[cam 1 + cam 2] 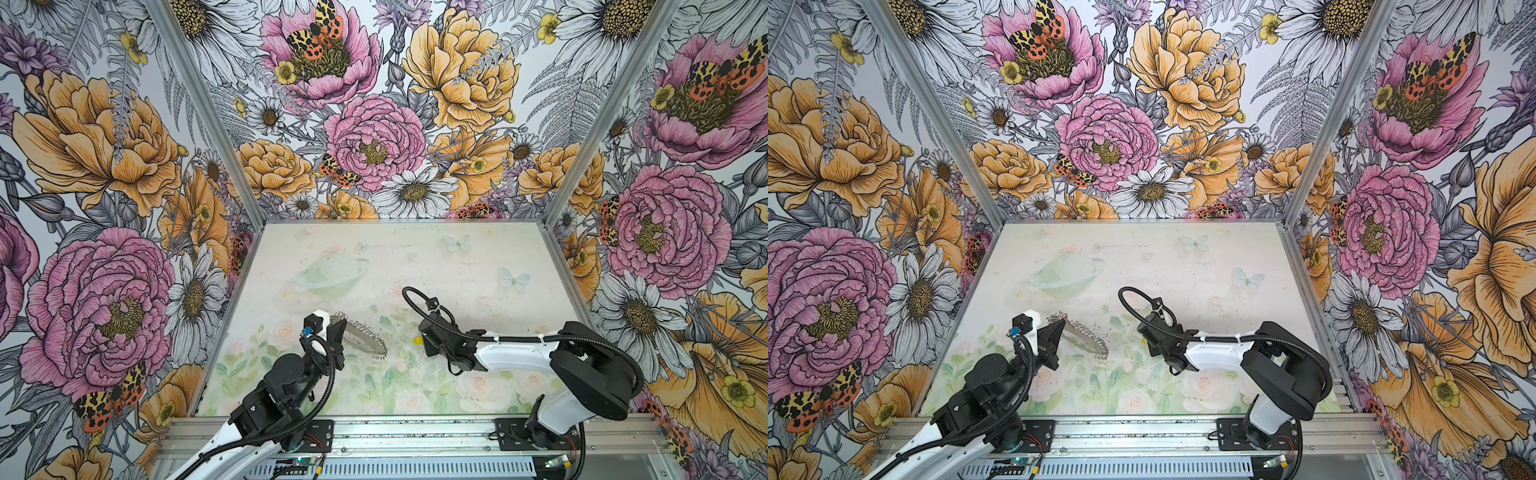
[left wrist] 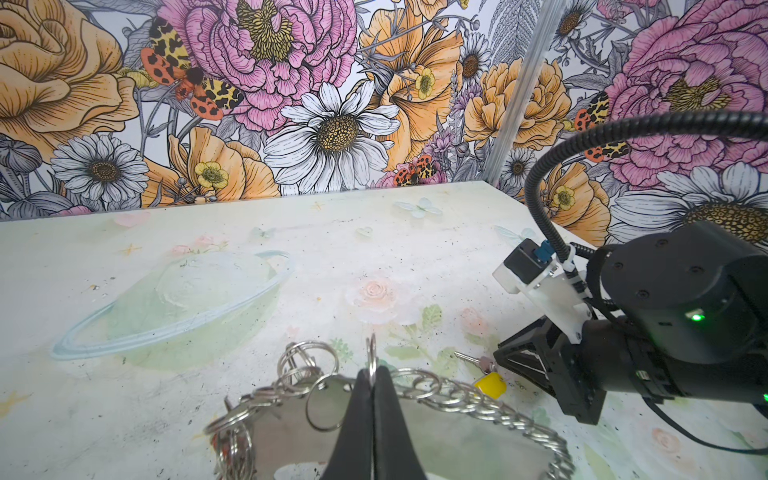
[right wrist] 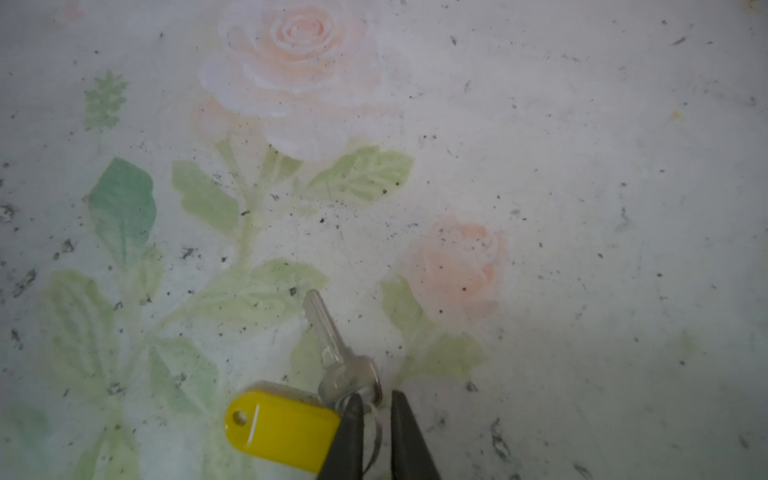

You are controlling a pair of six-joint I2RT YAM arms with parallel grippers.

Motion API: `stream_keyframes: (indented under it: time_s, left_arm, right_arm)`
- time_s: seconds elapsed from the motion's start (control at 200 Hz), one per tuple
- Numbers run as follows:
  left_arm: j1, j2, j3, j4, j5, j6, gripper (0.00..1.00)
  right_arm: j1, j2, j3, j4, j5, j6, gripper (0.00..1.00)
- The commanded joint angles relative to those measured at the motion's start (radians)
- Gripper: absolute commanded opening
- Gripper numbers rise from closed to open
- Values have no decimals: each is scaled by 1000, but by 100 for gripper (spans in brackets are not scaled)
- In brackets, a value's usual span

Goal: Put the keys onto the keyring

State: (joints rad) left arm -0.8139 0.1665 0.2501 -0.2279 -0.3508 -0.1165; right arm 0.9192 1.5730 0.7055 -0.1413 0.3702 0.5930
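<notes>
- The left gripper (image 2: 372, 372) has its fingers pressed together on one small split ring (image 2: 371, 353) at the rim of the keyring (image 2: 282, 432). Only the left wrist view shows this pinch.
- In both top views the gripper's own body hides the fingertips. There the keyring (image 1: 365, 338) juts out from the left gripper (image 1: 337, 328) at a tilt. Whether its far edge touches the table (image 1: 415, 257) cannot be told.
- The right wrist view alone shows the right gripper (image 3: 376, 409) slightly spread, with a narrow gap between its fingers. The small ring of the key (image 3: 332, 345) lies in that gap, against one finger and clear of the other.
- The key lies flat on the table, its blade pointing away from the fingertips. Its yellow tag (image 3: 282, 432) is just beside one finger.
- In a top view only a sliver of the yellow tag (image 1: 417, 340) shows. It sits at the right gripper's tip on the side facing the keyring, apart from the keyring's fringe.
</notes>
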Motion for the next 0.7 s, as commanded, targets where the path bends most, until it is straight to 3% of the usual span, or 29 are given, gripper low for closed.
stream_keyframes:
  time_s: [0.0,0.245,0.696]
  left_arm:
    - [7,-2,-6,71,10,9,0]
    - [8,0,-4,70,12,9,0]
    - [10,1,-5,70,17,9,0]
  right_arm:
    - [-13,-30,89,-140,-52,13,22]
    - [-115,-14,164,-250,-277,32,31]
    - [-241,21,200,-273,-482,73,34]
